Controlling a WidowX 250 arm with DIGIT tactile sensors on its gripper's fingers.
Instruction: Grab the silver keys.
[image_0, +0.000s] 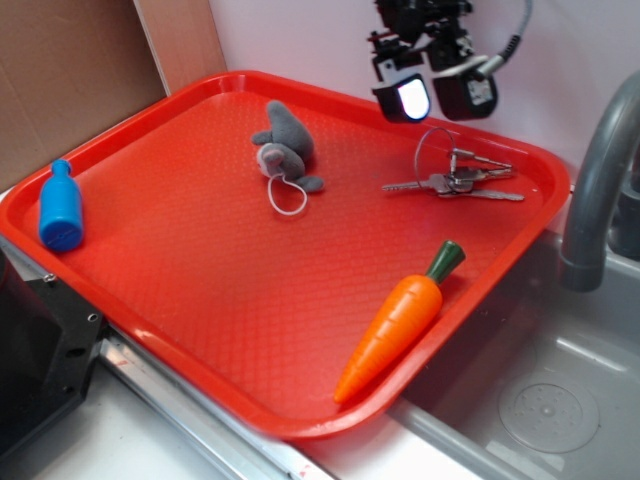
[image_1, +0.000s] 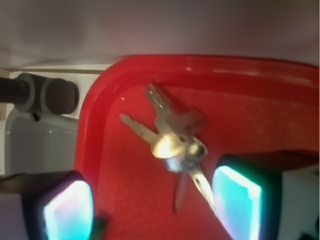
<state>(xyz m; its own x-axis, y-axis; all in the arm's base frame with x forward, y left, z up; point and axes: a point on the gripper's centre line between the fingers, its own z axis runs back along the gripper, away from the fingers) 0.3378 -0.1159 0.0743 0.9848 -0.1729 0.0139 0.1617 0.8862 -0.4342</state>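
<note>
Though apart, silver keys (image_0: 455, 182) below gripper (image_0: 437, 97)

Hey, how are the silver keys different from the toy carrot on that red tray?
The silver keys are thin, flat, shiny metal on a wire ring; the toy carrot is thick, orange, with a green top. The keys lie at the tray's far side under the open gripper; the carrot lies along the near right rim. Both rest on the red tray.

Black gripper (image_0: 437, 97) with glossy pale pads and a grey cable (image_0: 512, 40).
</note>
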